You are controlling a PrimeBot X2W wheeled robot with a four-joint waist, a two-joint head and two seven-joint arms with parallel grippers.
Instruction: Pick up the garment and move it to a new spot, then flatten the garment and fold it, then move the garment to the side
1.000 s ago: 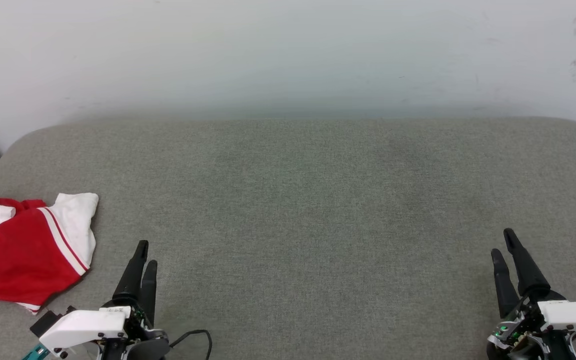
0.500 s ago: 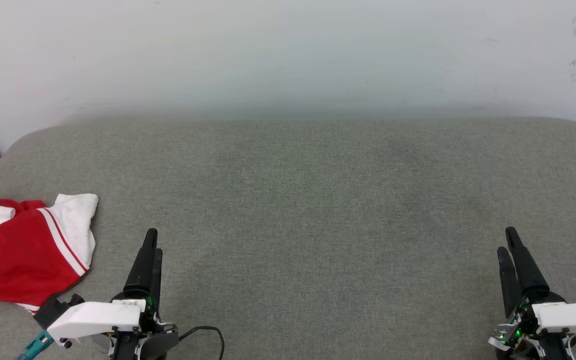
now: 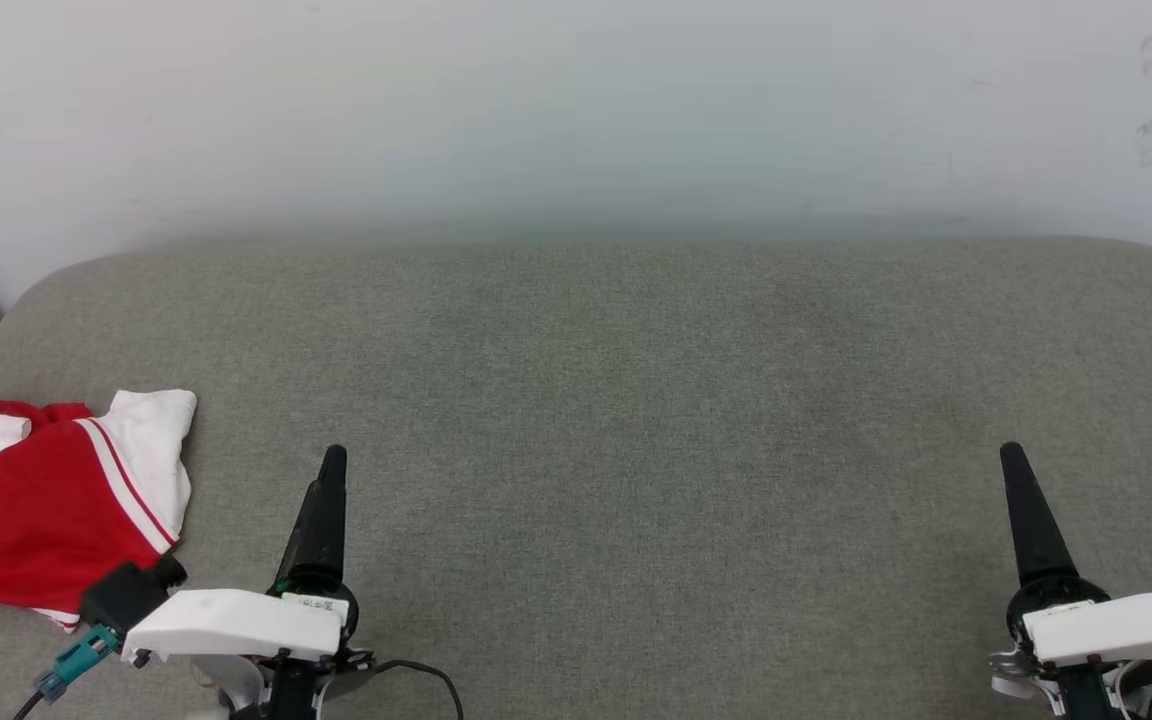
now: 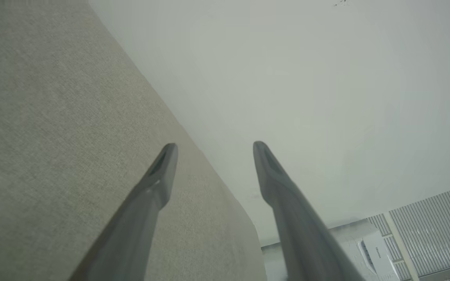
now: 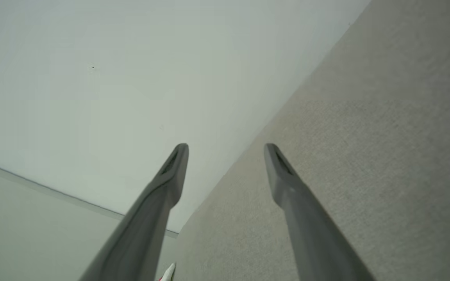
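Garment (image 3: 46,500) crumpled left; left pincer (image 4: 214,145) (wrist sticker (image 3: 321,604) illegible), right pincer (image 5: 225,145) parted, empty.

1. A small white label (image 3: 321,603) sits on the housing of the left end effector (image 3: 333,457); its dark print is too small to read.
2. A white box (image 4: 373,253) by the wall carries one short dark word, too blurred to read.

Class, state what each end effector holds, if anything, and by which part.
Nothing is held. The left end effector and right end effector are open and empty; the shirt lies ungripped on the cushion.
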